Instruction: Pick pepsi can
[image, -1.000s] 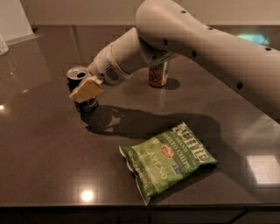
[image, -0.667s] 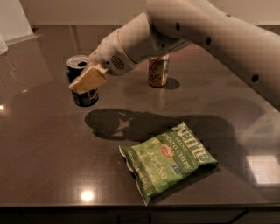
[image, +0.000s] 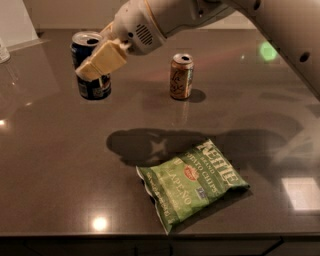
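The pepsi can (image: 93, 88) is dark blue with a silver top and sits at the far left of the dark table (image: 60, 165). My gripper (image: 94, 69) reaches in from the upper right and is shut on it. One tan finger (image: 104, 60) lies across the can's front and the other is hidden behind it. The can stands upright in the grip and appears lifted a little off the table. The white arm (image: 210, 15) runs across the top of the view.
An orange-tan can (image: 181, 76) stands upright at the middle back. A green chip bag (image: 192, 182) lies flat near the front edge. The arm's shadow (image: 150, 146) falls between them. The table's front edge runs along the bottom.
The gripper has moved upward in the view with the pepsi can in it. The orange-tan can and the chip bag have not moved.
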